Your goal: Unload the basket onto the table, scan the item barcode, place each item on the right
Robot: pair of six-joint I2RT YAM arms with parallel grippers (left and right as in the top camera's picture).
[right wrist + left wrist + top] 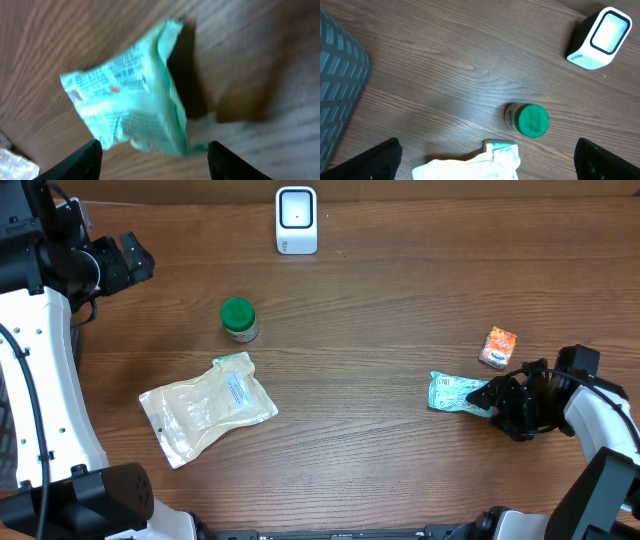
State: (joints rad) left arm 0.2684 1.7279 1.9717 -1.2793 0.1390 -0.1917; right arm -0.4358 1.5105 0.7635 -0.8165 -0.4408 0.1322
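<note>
Across the whole overhead view ran a brown wooden table [380, 300] with a fine, lengthwise grain, and a pale strip showed beyond its far edge. In the left wrist view a grey-blue gridded object [340, 80] filled the left edge; what it was could not be told.

A white scanner [296, 220] stood upright at the far middle of the table, its window pale and glossy. Small dark lettering ran along its base, too small to read. Nearer, left of centre, stood a green-lidded jar [238, 319], and just in front of it lay a clear pouch [207, 406] bearing a white label whose print was illegible. An orange packet [498, 346] lay at the right, its markings too small to make out.

The mint-green packet [455, 393] lay at the right, well apart from the scanner. It carried blocks of dark print and a small red mark, all blurred.

The right gripper [505, 405] met the packet's right end. Its fingers [85, 160] stood partway apart on either side of that end, but whether they pressed it could not be told. The left gripper [137, 258] hung at the far left with its jaws spread wide, holding nothing.
</note>
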